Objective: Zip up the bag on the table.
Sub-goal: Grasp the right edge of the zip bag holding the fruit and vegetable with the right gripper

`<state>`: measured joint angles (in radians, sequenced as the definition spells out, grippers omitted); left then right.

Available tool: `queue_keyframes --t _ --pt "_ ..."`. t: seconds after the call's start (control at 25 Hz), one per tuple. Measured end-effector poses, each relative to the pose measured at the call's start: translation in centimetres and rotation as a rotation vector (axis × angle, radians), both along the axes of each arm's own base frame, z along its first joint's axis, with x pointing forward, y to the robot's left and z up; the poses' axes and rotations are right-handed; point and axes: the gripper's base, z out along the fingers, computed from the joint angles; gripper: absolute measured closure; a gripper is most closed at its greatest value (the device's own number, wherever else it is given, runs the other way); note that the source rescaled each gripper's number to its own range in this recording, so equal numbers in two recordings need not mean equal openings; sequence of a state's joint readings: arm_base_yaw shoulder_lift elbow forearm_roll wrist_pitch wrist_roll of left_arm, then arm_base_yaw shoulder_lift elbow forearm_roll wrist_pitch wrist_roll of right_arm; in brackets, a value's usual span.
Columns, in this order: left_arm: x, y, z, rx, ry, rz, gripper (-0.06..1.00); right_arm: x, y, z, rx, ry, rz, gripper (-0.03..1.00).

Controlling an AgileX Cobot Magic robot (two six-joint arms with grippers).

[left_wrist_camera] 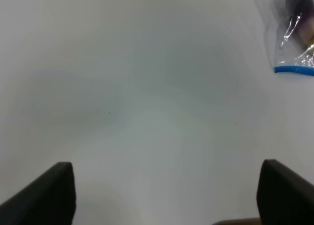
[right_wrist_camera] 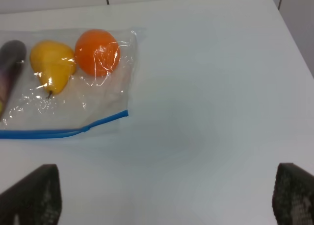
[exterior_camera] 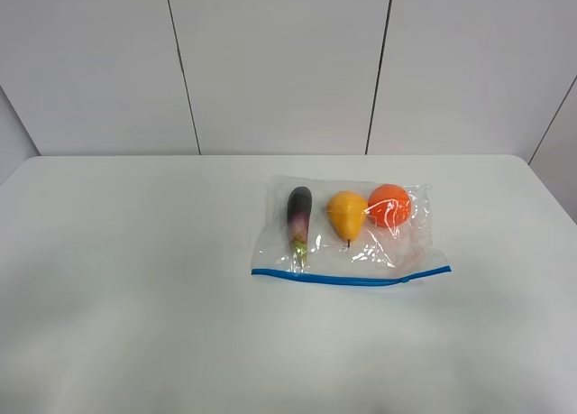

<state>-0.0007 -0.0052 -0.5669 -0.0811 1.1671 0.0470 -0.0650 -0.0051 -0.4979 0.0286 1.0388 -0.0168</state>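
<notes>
The bag (exterior_camera: 350,234) lies flat on the bench (exterior_camera: 135,279), blue zipper strip (exterior_camera: 347,279) along its near edge; left pincer (left_wrist_camera: 166,186) and right pincer (right_wrist_camera: 169,186) both gape wide, empty.

Bag (right_wrist_camera: 105,100) flat on table (right_wrist_camera: 211,87), blue zipper strip (right_wrist_camera: 49,133) toward right tool (right_wrist_camera: 162,198); jaws wide apart, empty.

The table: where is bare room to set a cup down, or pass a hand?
The left half of the table is bare, up to the bag. A wide strip is free between the blue zipper strip and the near edge, and a narrower one right of the bag. Only the bag itself is crowded: eggplant, pear, orange side by side.
</notes>
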Motion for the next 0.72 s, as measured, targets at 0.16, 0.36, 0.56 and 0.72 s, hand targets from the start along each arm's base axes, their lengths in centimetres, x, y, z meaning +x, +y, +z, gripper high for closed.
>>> queue_keyframes --t 0.16,0.36,0.56,0.72 --pt "0.0 0.0 0.0 0.000 0.000 0.000 -0.06 0.0 0.0 0.0 0.000 0.000 0.000 0.04" --pt "0.0 0.0 0.0 0.000 0.000 0.000 -0.06 0.1 0.0 0.2 0.002 -0.024 0.001 0.04" --pt "0.0 0.0 0.0 0.000 0.000 0.000 -0.06 0.1 0.0 0.2 0.002 -0.026 0.002 0.04" --pt "0.0 0.0 0.0 0.000 0.000 0.000 -0.06 -0.1 0.0 1.2 -0.001 -0.084 0.001 0.04"
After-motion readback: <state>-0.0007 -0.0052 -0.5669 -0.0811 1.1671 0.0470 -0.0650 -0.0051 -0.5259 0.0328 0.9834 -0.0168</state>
